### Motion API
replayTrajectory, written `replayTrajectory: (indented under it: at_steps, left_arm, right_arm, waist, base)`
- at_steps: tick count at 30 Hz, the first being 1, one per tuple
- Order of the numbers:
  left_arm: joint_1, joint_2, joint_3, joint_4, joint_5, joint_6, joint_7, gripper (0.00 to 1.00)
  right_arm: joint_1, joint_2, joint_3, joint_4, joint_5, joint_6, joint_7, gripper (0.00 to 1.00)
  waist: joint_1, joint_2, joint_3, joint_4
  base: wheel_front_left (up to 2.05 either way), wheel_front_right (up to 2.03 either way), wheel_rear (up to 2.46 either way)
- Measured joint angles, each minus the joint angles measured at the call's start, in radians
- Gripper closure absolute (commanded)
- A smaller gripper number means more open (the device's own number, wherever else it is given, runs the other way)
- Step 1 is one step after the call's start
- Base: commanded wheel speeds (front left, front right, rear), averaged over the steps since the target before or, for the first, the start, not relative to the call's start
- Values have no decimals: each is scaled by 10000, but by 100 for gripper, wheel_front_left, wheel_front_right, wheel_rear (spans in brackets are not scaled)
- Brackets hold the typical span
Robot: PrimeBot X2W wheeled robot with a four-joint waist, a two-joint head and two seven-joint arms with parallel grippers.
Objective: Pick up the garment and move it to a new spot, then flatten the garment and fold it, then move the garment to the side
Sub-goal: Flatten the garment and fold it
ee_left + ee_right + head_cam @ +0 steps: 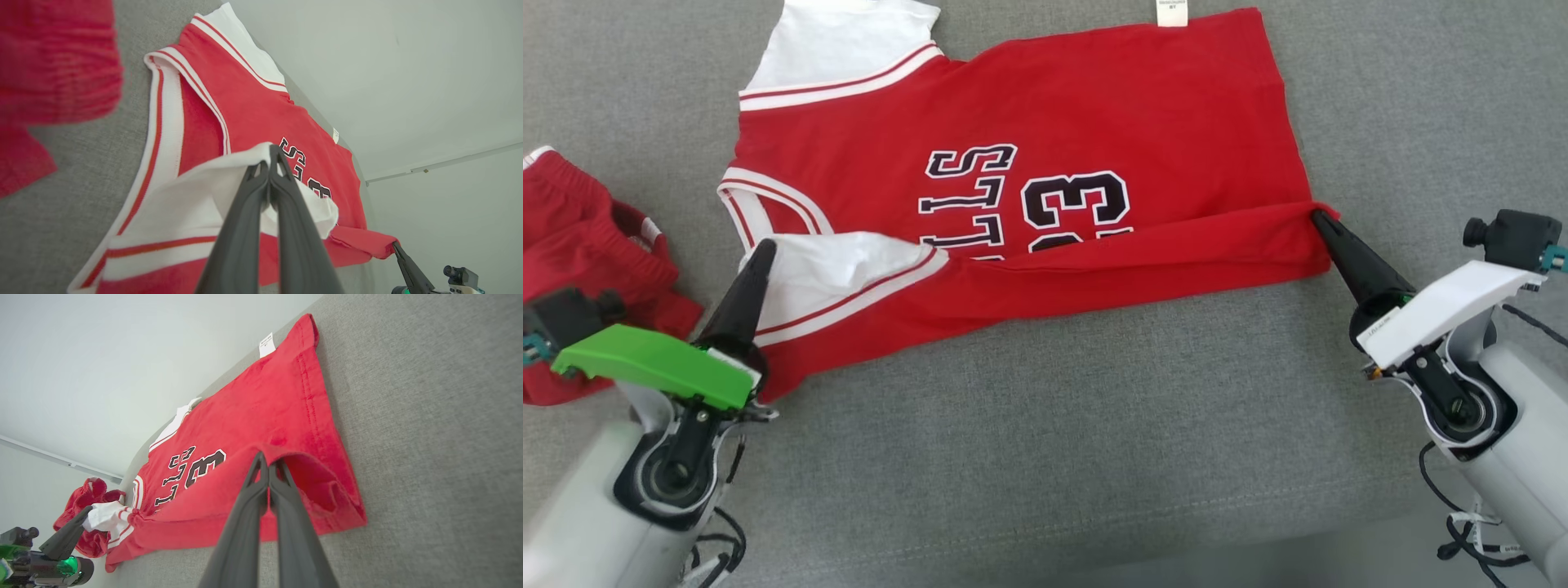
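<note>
The garment (1094,114) is a red jersey with white sleeves and black lettering, spread across the grey padded surface (1054,408). Its near edge is lifted and doubled over toward the lettering. My left gripper (762,247) is shut on the near white sleeve (841,261); the left wrist view shows that gripper (269,157) pinching white cloth above the jersey (245,106). My right gripper (1316,216) is shut on the near hem corner, and the right wrist view shows it (267,459) clamping a raised red fold of the jersey (265,404).
A crumpled red piece of clothing (580,245) lies at the left edge, close to my left arm, and shows again in the right wrist view (88,494). The grey surface's front edge (1258,547) runs along the bottom. A pale wall (388,61) stands beyond the far side.
</note>
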Motion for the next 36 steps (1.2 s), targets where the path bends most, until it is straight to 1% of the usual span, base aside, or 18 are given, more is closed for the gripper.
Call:
replayTrajectory:
  at_steps: [5,15,21,22,23,24,25,26,27,36]
  left_arm:
    - [-593,-372,-102,514,165,0,96,100]
    - [-1345,-654,-82,1801,372,0,35,100]
    - [-1781,-963,-240,2380,451,0,36,100]
    - [-1832,-993,-297,2443,487,0,38,100]
    - [-1884,-1020,-337,2512,539,0,38,100]
    - [-1946,-1055,-359,2592,585,0,38,76]
    - [-2000,-1087,-366,2671,617,0,38,56]
    - [-2036,-1116,-370,2736,639,0,36,0]
    - [-2065,-1145,-376,2778,669,0,35,0]
    - [-2175,-1223,-493,2855,1064,0,-412,0]
  right_arm:
    - [-393,161,6,261,209,0,205,100]
    - [-1087,261,71,966,265,0,391,100]
    - [-1447,391,178,1313,301,0,393,100]
    - [-1496,453,219,1367,301,0,393,98]
    - [-1550,512,255,1429,299,0,391,88]
    - [-1608,546,282,1475,286,0,391,74]
    - [-1655,564,301,1513,284,0,389,65]
    - [-1692,568,320,1565,280,0,385,32]
    - [-1732,570,351,1605,240,0,378,0]
    - [-1842,765,347,1973,92,0,-347,0]
  waist:
    - [0,0,107,0]
    - [0,0,270,20]
    - [0,0,365,53]
    - [0,0,380,60]
    - [0,0,392,66]
    - [0,0,404,73]
    - [0,0,414,78]
    - [0,0,421,83]
    - [0,0,426,88]
    - [0,0,342,147]
  base:
    - [0,0,0]
    - [0,0,0]
    - [0,0,0]
    - [0,0,0]
    - [0,0,0]
    - [0,0,0]
    - [0,0,0]
    - [0,0,0]
    - [0,0,0]
    - [0,0,0]
